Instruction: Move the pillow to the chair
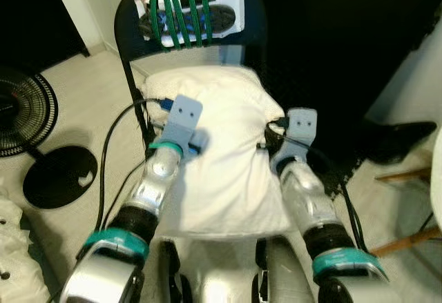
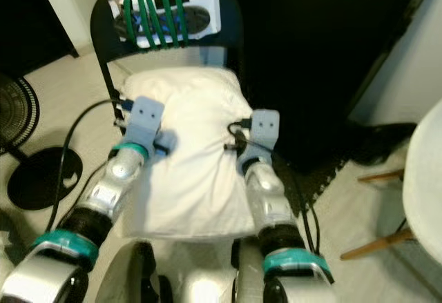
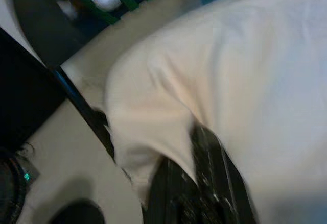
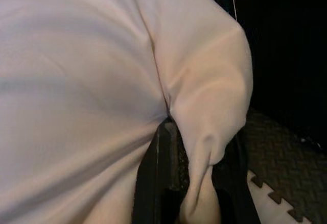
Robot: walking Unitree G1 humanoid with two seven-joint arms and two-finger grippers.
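You are looking down on a soft white fabric pillow that both your grippers hold up over the seat of a dark metal-framed chair, its far edge toward the backrest at twelve o'clock and its near edge toward the robot's body at six. A white device bound with green elastic cords sits on the backrest.

Your left gripper is at the pillow's nine o'clock edge. In the left wrist view its black fingers are clamped on a bunched fold of the pillow's corner, with cloth draped over them. Your right gripper is at the three o'clock edge. In the right wrist view its black fingers pinch a gathered ridge of the same pillow.

At nine o'clock on the pale floor stand a black floor fan with a wire grille and a round black base plate. At three o'clock you can see wooden chair legs and a dark foam mat.
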